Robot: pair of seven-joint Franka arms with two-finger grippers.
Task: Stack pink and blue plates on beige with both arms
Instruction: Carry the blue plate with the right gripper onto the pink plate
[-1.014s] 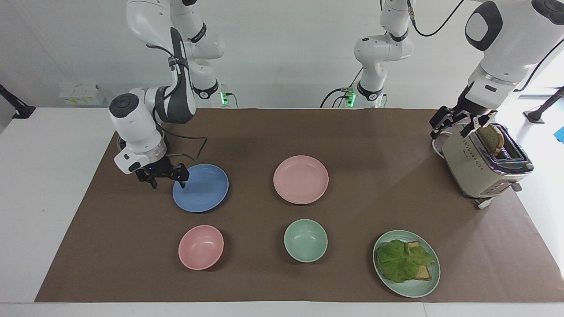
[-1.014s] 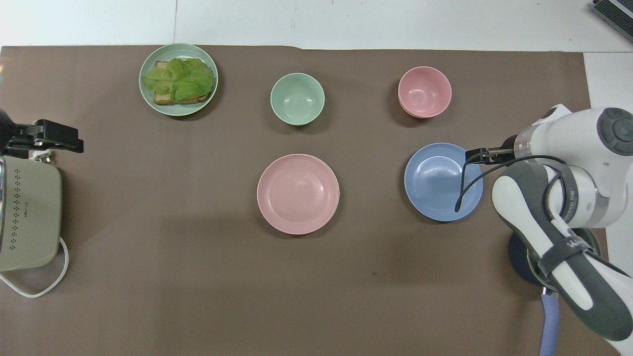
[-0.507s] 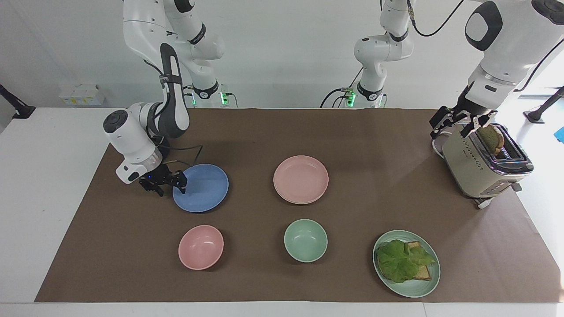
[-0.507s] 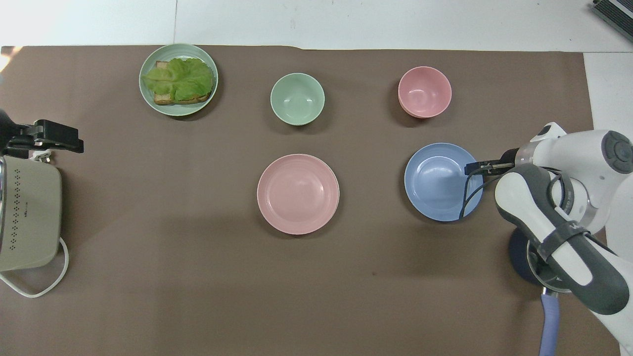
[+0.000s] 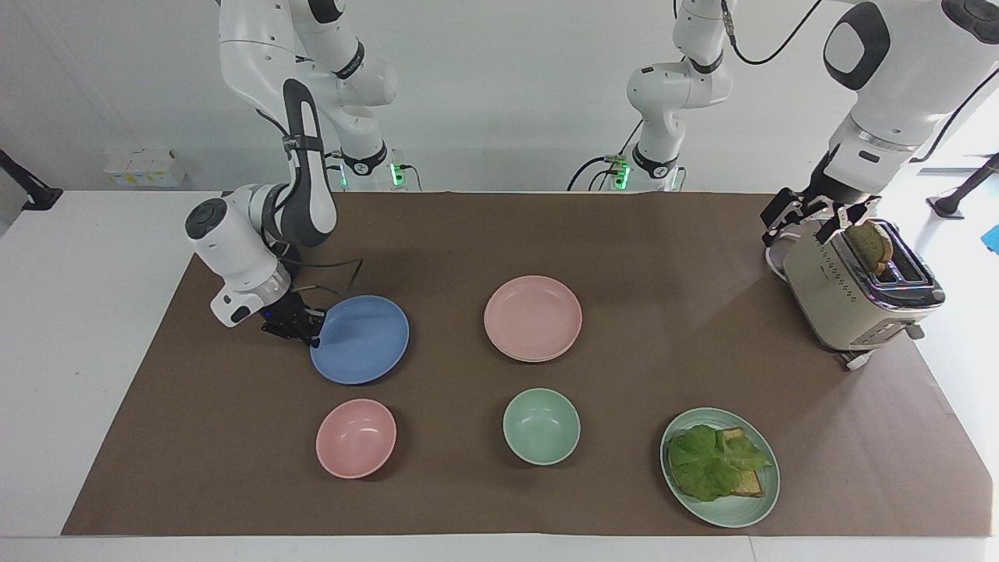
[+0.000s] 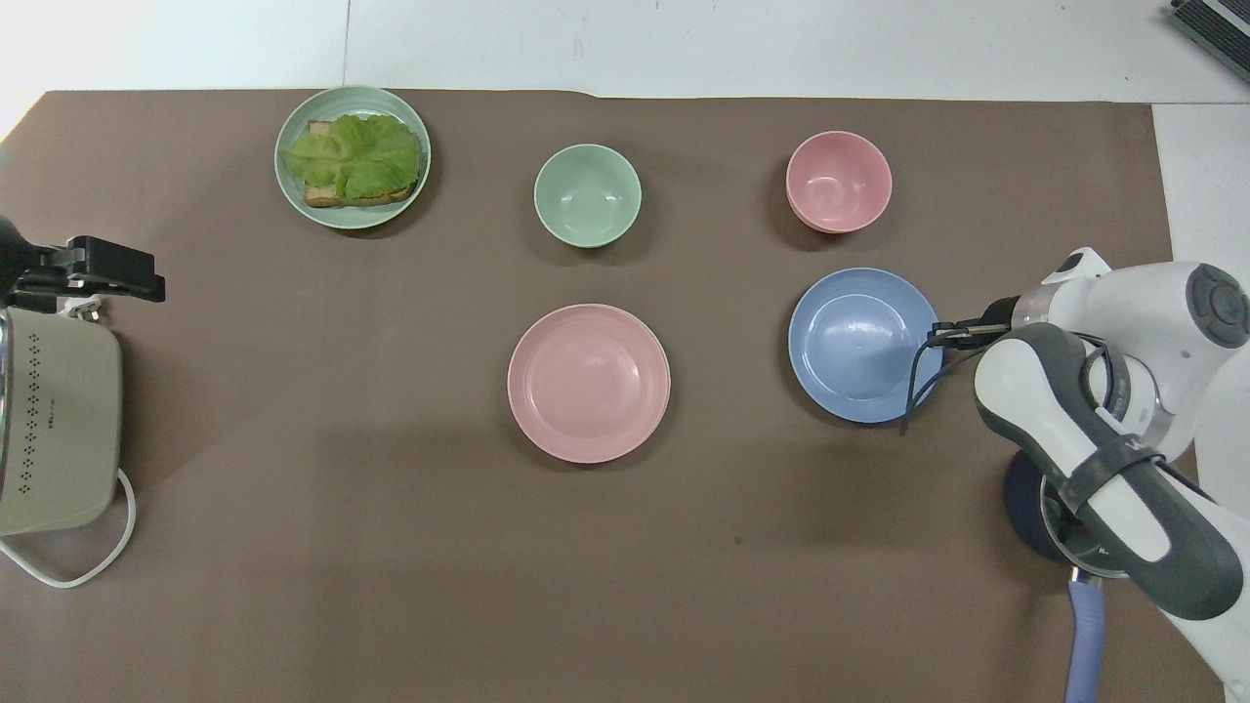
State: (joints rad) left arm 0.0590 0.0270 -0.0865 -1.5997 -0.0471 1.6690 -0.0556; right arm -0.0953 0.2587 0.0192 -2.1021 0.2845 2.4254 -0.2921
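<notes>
Right gripper pinched on blue plate rim at right arm's end; pink plate toward table middle, seemingly on beige. Left gripper spread wide by toaster.

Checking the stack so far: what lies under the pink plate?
A pale rim shows under the pink plate at its edge farther from the robots, seemingly another plate; the rest is covered, so its colour stays uncertain.
</notes>
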